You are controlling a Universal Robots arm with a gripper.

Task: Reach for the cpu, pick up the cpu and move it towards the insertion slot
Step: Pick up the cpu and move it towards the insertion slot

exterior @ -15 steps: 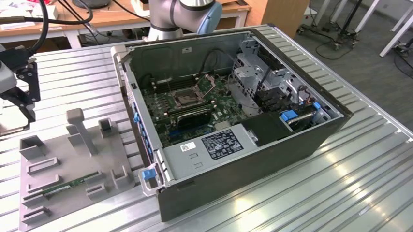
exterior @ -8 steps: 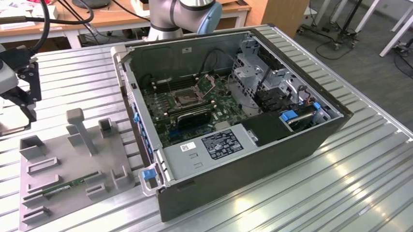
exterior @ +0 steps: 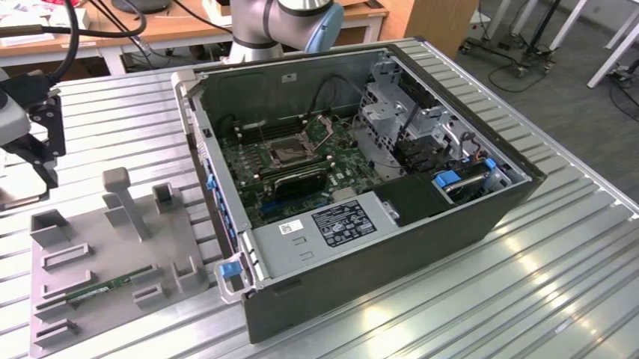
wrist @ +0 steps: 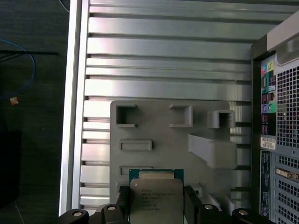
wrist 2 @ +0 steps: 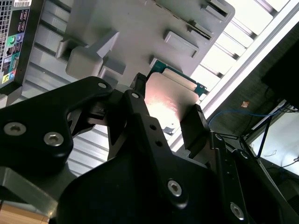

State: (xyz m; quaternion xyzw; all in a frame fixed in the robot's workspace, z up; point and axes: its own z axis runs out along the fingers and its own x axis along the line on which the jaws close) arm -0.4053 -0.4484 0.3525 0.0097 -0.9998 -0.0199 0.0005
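I see the hand [wrist: 157, 207] clamped on the cpu [wrist: 156, 189], fingers on opposite edges, over the grey tray [wrist: 159, 121]. Slot [exterior: 286, 153] lies well apart, inside the open case [exterior: 420, 224].

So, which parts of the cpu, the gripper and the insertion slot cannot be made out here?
1. The cpu: in the first wrist view the picture's edge cuts off part of it; in the second wrist view the gripper hides part of it with its body.
2. The gripper in the exterior view: cut off by that view's left edge.
3. The insertion slot: too small in the exterior view to tell its lever position.
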